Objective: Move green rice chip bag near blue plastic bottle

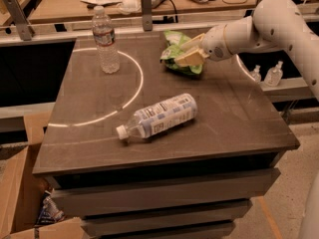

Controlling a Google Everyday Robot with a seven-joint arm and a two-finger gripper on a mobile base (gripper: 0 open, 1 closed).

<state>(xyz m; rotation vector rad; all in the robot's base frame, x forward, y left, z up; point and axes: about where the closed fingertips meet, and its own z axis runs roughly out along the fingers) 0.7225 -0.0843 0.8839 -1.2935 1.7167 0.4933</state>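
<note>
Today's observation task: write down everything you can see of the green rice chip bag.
The green rice chip bag is a crinkled, bright lime-green packet with white patches, and it looks like thin, shiny film. It is bunched and tilted over the far right part of the table, beyond the blue plastic bottle, which lies on its side. The claw, reaching in from the right, is shut on the bag's right side. Whether the bag's underside rests on the tabletop cannot be told.
</note>
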